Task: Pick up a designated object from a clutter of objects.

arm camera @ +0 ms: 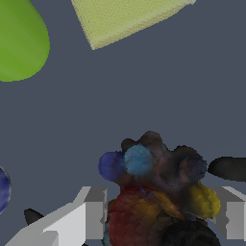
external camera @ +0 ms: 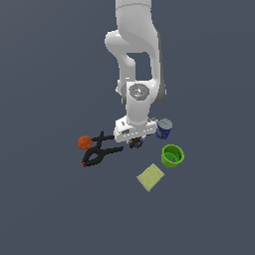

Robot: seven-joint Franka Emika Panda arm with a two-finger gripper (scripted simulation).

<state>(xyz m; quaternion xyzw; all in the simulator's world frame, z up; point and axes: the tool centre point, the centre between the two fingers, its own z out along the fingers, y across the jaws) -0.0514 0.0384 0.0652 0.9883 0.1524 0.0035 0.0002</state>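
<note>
Dark and lumpy, the small cluster with red, blue and yellow specks sits between the white gripper's spread fingers, just beside the black clamp. Green cup and pale yellow sponge lie nearby.

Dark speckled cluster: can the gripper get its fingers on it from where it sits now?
Probably yes. In the wrist view the dark cluster sits between the two fingers, and nothing lies between them and it. The black clamp and blue-white can lie off to either side, apart from it.
</note>
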